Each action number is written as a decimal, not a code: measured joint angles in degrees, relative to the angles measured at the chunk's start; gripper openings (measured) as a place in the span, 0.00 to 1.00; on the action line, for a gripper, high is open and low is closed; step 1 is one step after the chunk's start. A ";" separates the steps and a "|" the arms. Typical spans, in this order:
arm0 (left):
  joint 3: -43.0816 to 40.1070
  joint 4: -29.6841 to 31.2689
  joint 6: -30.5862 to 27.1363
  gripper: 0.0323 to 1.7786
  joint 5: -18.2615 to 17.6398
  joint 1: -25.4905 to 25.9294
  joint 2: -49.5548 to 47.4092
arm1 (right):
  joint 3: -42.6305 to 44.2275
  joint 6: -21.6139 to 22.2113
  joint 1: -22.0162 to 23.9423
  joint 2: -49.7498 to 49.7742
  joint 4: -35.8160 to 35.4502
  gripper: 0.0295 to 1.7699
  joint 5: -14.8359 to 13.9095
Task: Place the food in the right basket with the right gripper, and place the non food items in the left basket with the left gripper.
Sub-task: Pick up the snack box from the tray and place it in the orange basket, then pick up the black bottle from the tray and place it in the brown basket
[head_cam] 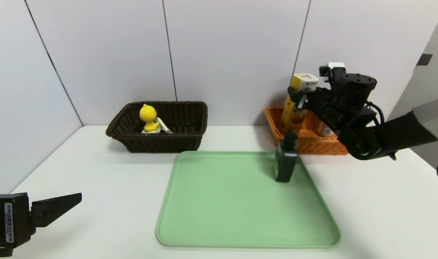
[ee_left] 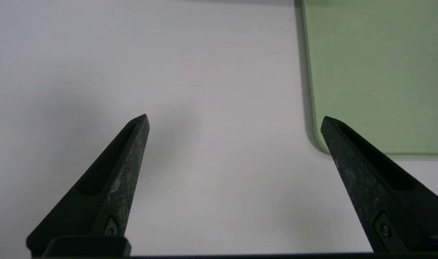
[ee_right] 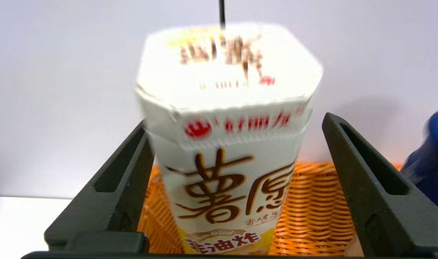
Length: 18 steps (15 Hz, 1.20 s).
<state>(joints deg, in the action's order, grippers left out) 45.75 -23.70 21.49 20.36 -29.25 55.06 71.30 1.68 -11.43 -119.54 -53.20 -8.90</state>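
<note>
Fingers of the right gripper (ee_right: 237,187) stand apart on both sides of the tall snack box (head_cam: 299,102), which stands in the orange basket (head_cam: 305,142) at the worktop's back right. Left gripper (ee_left: 235,120) waits wide apart near the front left edge.

Matte black arms, right hand (head_cam: 299,96) with tapered black fingers (ee_right: 366,180), recessed slots, black cable loop at wrist, left hand (ee_left: 234,120) scuffed wedge fingers (ee_left: 129,162), small screws, white barcode label (head_cam: 8,222)
</note>
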 joint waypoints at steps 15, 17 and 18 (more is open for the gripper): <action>2.27 31.27 -2.62 0.95 8.72 -11.57 26.40 | 2.82 -2.43 1.10 35.28 49.30 0.95 2.71; 4.55 34.11 -2.06 0.95 9.94 -15.51 32.06 | 1.90 -2.34 2.18 39.58 61.79 0.96 5.16; 6.07 35.29 -1.49 0.95 10.79 -17.30 34.76 | 1.40 -1.90 2.90 41.02 66.50 0.96 5.81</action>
<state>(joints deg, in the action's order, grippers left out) 51.82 11.59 20.00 31.15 -46.54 89.82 72.70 -0.22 -8.53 -78.52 13.30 -3.08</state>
